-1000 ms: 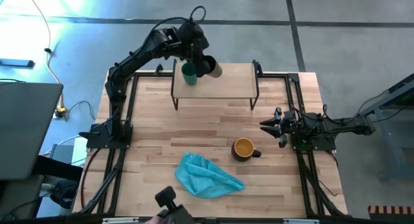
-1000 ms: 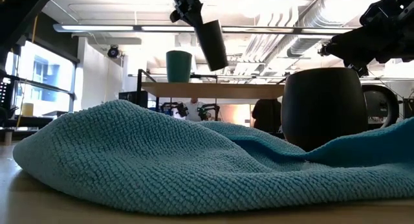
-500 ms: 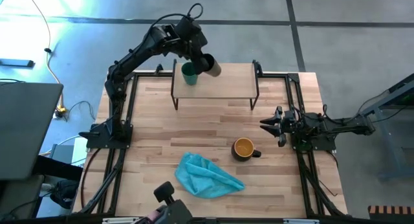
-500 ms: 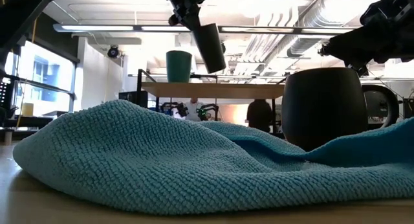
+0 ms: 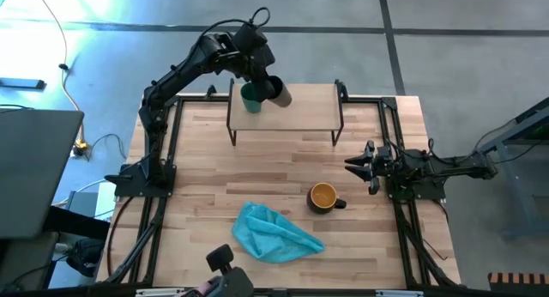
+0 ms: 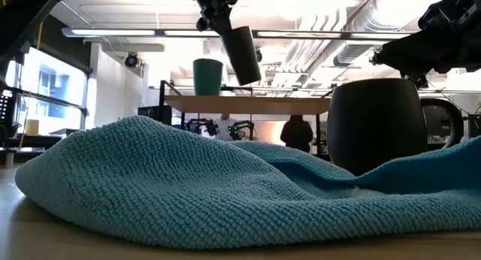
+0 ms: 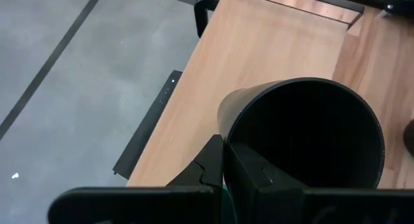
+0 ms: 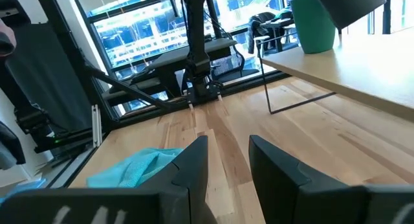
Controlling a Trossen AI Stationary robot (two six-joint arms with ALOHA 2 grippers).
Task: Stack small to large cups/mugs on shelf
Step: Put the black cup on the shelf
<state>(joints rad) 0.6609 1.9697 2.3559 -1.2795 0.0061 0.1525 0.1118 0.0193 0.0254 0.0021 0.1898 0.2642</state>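
My left gripper (image 5: 257,69) is shut on the taller black cup (image 5: 276,90) above the left part of the light-wood shelf (image 5: 296,108). The black cup hangs in the air in the low view (image 6: 242,55). The small green cup (image 5: 250,99) stands upright on its base on the shelf, just left of the black cup (image 6: 208,76). The dark mug with the yellow-orange inside (image 5: 323,196) stands on the tabletop, right of centre. My right gripper (image 5: 353,166) is open and empty at the table's right side. My left gripper holds the black cup by its rim (image 7: 225,130), one finger (image 7: 252,179) inside the mouth and one (image 7: 206,169) outside the wall. The fingers come from above, slanting down. The cup hangs tilted below them, clear of the shelf, its base toward the table's right.
A blue cloth (image 5: 276,233) lies crumpled near the table's front edge, left of the mug; it fills the foreground of the low view (image 6: 188,185). The shelf's right part is bare board. A person stands far off in the room (image 6: 297,132).
My left gripper has shifted slightly toward the table's left with the black cup, which stays tilted in the air beside the green cup.
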